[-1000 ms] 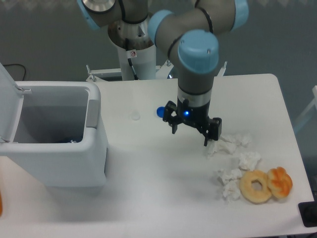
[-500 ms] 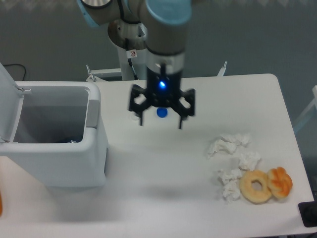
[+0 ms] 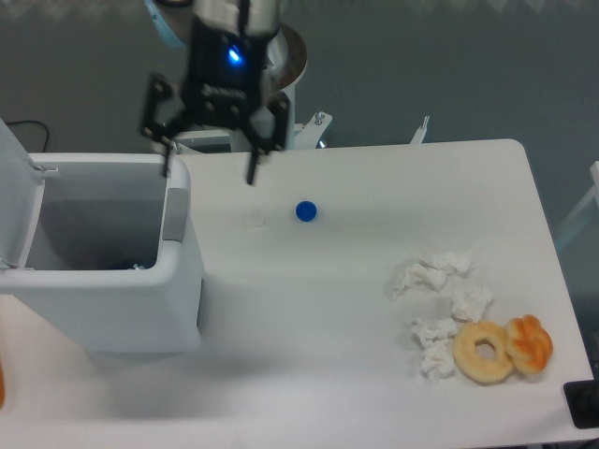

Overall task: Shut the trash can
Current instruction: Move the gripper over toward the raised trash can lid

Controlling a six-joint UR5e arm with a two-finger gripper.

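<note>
The pincer has swept from mid-table to the table's back-left — fingers spread, grasping nothing — above the large white plastic trash can, whose lid stands open.

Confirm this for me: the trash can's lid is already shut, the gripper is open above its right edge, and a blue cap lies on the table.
Not quite. The trash can is not shut: the camera view shows its lid standing up at the left, with the inside exposed. The rest holds: the gripper is open above the can's right edge, and the blue cap lies on the table.
</note>
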